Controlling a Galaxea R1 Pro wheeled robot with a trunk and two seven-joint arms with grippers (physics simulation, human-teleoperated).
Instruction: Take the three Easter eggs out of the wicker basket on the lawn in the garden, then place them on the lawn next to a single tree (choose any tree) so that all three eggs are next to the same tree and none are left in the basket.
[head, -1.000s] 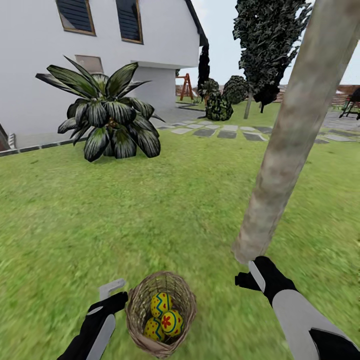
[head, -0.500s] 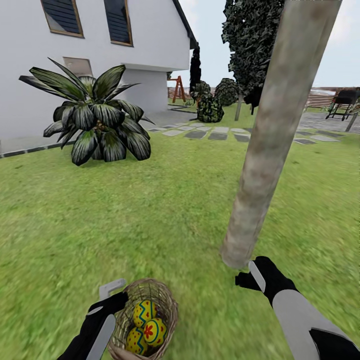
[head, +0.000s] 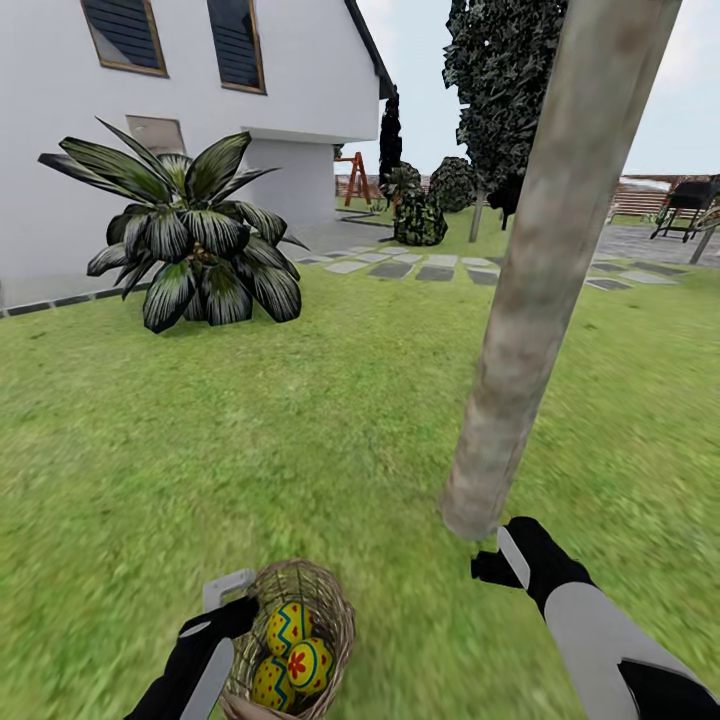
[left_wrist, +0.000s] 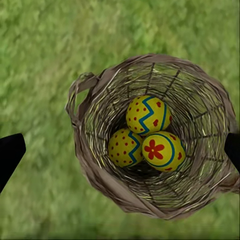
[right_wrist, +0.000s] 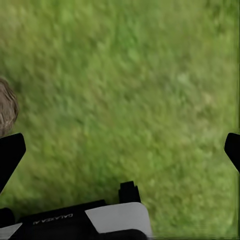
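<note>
From my head, the wicker basket (head: 292, 640) sits on the lawn (head: 300, 430) near the tree (head: 540, 290), holding 3 Easter eggs (head: 292, 650); a palm (head: 190, 240) stands well beyond. My left jaws (head: 228, 600) are beside the basket's rim; my right jaws (head: 500, 555) are by the trunk's base. Left wrist: jaws wide over the basket (left_wrist: 150, 135), empty. Right wrist: jaws wide over grass (right_wrist: 130, 90), empty; the label reads "GALAXEA AI".

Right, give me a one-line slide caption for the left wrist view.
Left gripper open above the wicker basket on the lawn, three Easter eggs nestled together inside.
</note>
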